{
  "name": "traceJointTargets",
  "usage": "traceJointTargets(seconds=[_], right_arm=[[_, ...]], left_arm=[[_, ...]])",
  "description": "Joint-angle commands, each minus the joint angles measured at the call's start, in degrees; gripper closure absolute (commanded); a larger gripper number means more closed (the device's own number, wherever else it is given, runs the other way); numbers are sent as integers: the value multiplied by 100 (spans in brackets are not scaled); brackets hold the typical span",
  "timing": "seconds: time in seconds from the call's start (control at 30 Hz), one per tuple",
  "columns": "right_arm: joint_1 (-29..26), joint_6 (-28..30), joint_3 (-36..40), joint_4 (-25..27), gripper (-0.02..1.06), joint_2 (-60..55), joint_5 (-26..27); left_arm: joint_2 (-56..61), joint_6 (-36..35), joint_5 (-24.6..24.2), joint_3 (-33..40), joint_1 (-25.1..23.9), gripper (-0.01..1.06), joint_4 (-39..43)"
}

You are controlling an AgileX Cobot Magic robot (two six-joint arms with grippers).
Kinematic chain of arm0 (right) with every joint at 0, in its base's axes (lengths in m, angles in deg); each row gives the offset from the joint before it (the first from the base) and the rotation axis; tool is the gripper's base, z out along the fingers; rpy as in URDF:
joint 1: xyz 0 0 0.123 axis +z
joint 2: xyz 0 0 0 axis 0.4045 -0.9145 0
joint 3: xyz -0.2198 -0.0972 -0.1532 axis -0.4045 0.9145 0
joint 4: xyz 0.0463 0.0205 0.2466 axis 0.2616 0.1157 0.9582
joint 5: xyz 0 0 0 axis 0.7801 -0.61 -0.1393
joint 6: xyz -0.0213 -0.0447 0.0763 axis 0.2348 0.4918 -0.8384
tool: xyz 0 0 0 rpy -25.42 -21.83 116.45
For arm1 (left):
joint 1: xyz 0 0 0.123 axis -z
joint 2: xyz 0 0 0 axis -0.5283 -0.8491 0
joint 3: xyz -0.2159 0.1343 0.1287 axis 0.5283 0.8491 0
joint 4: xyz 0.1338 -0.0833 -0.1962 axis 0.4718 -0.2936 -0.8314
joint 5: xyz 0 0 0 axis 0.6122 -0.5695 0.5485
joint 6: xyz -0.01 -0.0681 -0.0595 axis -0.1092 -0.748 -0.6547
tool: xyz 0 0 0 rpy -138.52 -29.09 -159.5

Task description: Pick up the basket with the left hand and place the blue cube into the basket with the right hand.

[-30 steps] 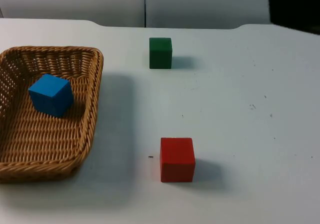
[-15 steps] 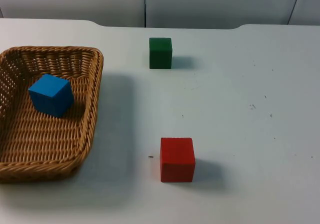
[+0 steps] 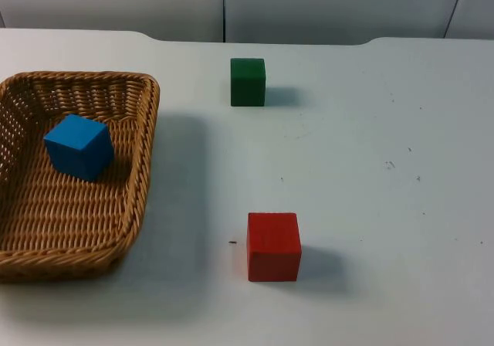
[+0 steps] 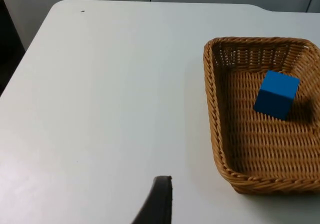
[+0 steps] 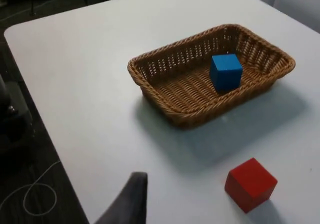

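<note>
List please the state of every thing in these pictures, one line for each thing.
basket: resting on the table, holds the blue cube, not gripped.
blue cube: inside the basket, on its woven floor.
green cube: on the table, apart from the basket.
red cube: on the table, outside the basket.
left tool: a fingertip above bare table beside the basket.
right tool: a fingertip shows, holding nothing visible.

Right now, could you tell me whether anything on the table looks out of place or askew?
Nothing is spilled or damaged. The blue cube sits slightly turned inside the basket, which rests flat on the table. The green cube and red cube stand squarely outside it.
</note>
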Motion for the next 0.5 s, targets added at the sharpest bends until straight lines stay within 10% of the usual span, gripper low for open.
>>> traceJointTargets(seconds=[0.0, 0.47], right_arm=[[13, -128, 223, 9, -1, 359, -8], [13, -1219, 300, -654, -1, 1860, -1501]], left_arm=[[28, -15, 0, 52, 38, 24, 9], [28, -2, 0, 52, 38, 24, -2]])
